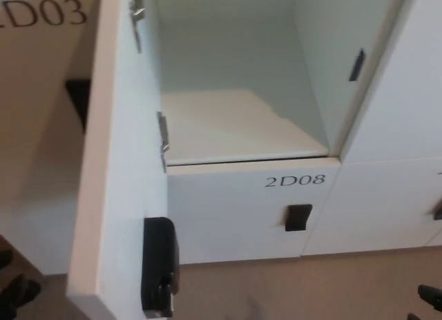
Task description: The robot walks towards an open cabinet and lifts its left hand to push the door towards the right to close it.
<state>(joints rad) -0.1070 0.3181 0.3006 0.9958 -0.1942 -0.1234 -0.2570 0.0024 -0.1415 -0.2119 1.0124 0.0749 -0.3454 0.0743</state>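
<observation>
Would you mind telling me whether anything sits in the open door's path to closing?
Nothing visible does: the compartment is empty and no object lies between the door and its opening.

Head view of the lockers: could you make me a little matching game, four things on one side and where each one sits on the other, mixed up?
Things:
1. open cabinet door
2. label 2D08
3. black lock box
4. label ending D03

Places:
A. top left corner of the picture
B. low on the door's inner face
C. on the closed locker below the open compartment
D. swung out toward the camera, left of the open compartment

Pairs: 1-D, 2-C, 3-B, 4-A
</observation>
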